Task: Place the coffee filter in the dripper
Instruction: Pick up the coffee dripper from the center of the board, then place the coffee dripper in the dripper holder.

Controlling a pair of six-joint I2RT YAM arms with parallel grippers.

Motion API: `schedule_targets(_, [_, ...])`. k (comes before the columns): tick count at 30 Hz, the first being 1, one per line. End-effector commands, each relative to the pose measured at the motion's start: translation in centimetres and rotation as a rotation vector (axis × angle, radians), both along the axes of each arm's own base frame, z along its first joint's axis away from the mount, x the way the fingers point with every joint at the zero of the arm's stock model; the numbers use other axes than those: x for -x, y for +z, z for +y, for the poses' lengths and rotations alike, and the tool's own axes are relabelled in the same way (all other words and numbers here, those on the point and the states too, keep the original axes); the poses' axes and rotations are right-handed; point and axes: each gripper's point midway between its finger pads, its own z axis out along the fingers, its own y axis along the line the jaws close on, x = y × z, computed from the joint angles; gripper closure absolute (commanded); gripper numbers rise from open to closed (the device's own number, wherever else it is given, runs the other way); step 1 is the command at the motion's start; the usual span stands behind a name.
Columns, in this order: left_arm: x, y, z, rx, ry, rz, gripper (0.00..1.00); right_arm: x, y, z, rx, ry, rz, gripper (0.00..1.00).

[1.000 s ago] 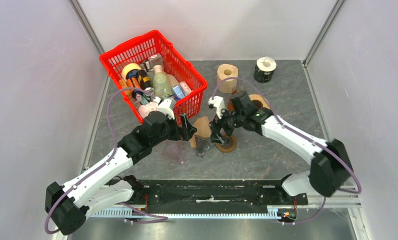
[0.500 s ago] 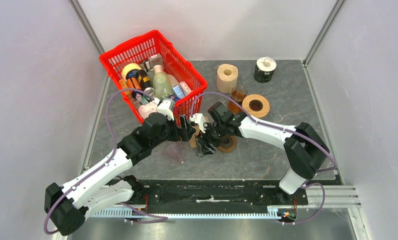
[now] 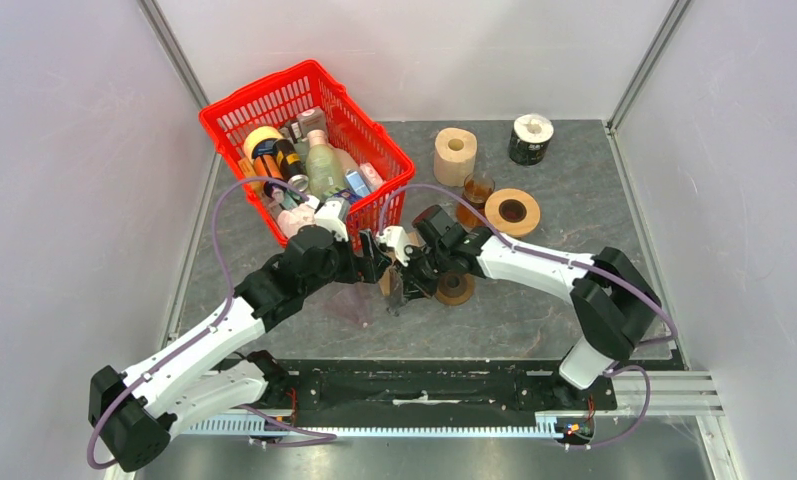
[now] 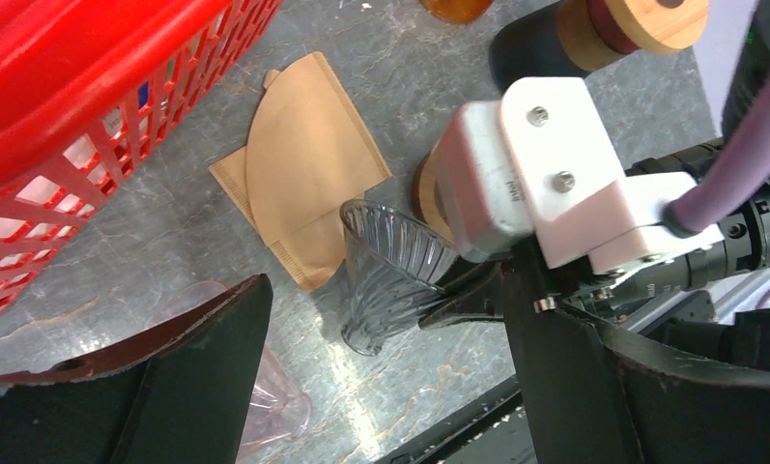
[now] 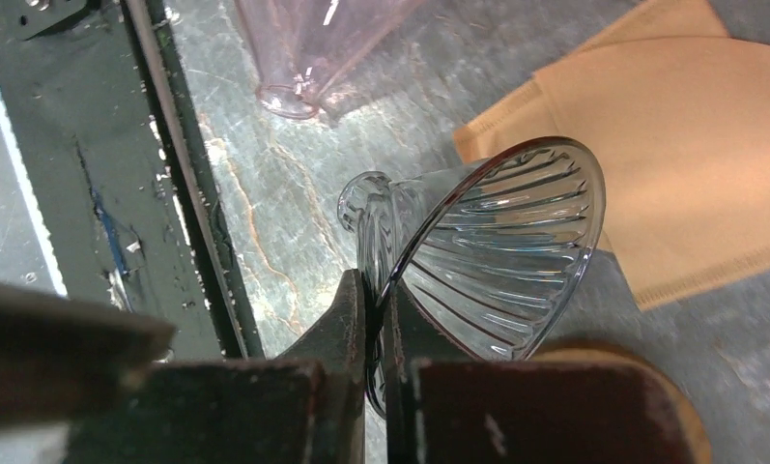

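Next to the red basket (image 3: 309,150), our left gripper (image 3: 370,260) hangs spread wide and empty. Our right gripper (image 5: 376,324) is pinched tight on the wall of the clear ribbed dripper (image 5: 501,256), which sits tilted. We judge the dripper is being secured; next it needs lifting off the table while the left gripper leaves the brown coffee filter (image 4: 308,179), lying flat just beside it. We find no legible writing.

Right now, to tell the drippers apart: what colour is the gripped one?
The dripper is clear, ribbed; right wrist view.
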Motion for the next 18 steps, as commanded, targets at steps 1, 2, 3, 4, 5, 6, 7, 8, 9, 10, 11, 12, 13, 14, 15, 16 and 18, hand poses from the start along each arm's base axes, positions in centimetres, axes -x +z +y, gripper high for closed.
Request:
schedule_targets(1, [-0.7, -2.3, 2.8, -0.076, 0.154, 0.072, 0.06, -0.2, 5.9, 0.6, -0.097, 0.014, -0.143, 1.00])
schedule_targets(2, [-0.8, -2.1, 2.7, -0.076, 0.155, 0.069, 0.06, -0.3, 6.8, 0.2, -0.092, 0.000, -0.170, 1.00])
schedule_targets(3, [-0.9, -2.0, 2.7, -0.073, 0.157, 0.067, 0.06, -0.6, 7.5, -0.3, -0.081, -0.021, -0.196, 1.00])
schedule_targets(4, [-1.0, -1.7, 2.6, -0.067, 0.156, 0.062, 0.06, -0.8, 8.3, -1.0, -0.068, -0.042, -0.225, 1.00])
schedule_targets(5, [-1.1, -1.4, 2.5, -0.060, 0.156, 0.055, 0.06, -1.3, 8.9, -1.7, -0.046, -0.067, -0.262, 1.00])
schedule_targets(6, [-1.2, -1.2, 2.4, -0.051, 0.155, 0.049, 0.06, -1.6, 9.6, -2.7, -0.016, -0.092, -0.292, 1.00])
schedule_targets(7, [-1.2, -1.0, 2.3, -0.045, 0.153, 0.044, 0.06, -2.3, 10.1, -3.8, 0.030, -0.132, -0.331, 1.00])
schedule_targets(8, [-1.2, -0.8, 2.2, -0.033, 0.150, 0.038, 0.06, -3.1, 10.8, -4.8, 0.069, -0.177, -0.377, 1.00])
schedule_targets(9, [-1.3, -0.6, 2.1, -0.025, 0.149, 0.033, 0.06, -3.5, 11.3, -5.9, 0.111, -0.211, -0.401, 1.00])
schedule_targets(10, [-1.2, -0.6, 2.0, -0.019, 0.145, 0.030, 0.06, -4.1, 12.1, -6.8, 0.141, -0.245, -0.436, 1.00])
schedule_targets(11, [-1.2, -0.5, 1.9, -0.014, 0.143, 0.027, 0.06, -4.5, 12.6, -7.8, 0.177, -0.272, -0.464, 1.00])
schedule_targets(12, [-1.2, -0.5, 1.9, -0.011, 0.143, 0.028, 0.06, -4.8, 13.4, -8.6, 0.198, -0.296, -0.492, 1.00])
schedule_targets(13, [-1.2, -0.4, 1.8, -0.007, 0.140, 0.025, 0.06, -5.3, 14.3, -9.4, 0.221, -0.328, -0.531, 1.00])
schedule_targets(14, [-1.3, -0.3, 1.8, -0.005, 0.139, 0.024, 0.06, -5.8, 15.1, -10.3, 0.247, -0.354, -0.571, 1.00])
schedule_targets(15, [-1.3, -0.1, 1.7, -0.001, 0.136, 0.023, 0.06, -6.5, 15.8, -11.4, 0.284, -0.387, -0.620, 1.00])
schedule_targets(16, [-1.3, 0.0, 1.5, 0.002, 0.132, 0.022, 0.06, -7.3, 16.3, -12.7, 0.338, -0.429, -0.671, 1.00])
schedule_targets(18, [-1.4, 0.2, 1.2, 0.009, 0.122, 0.022, 0.06, -8.4, 17.0, -14.9, 0.461, -0.455, -0.757, 1.00])
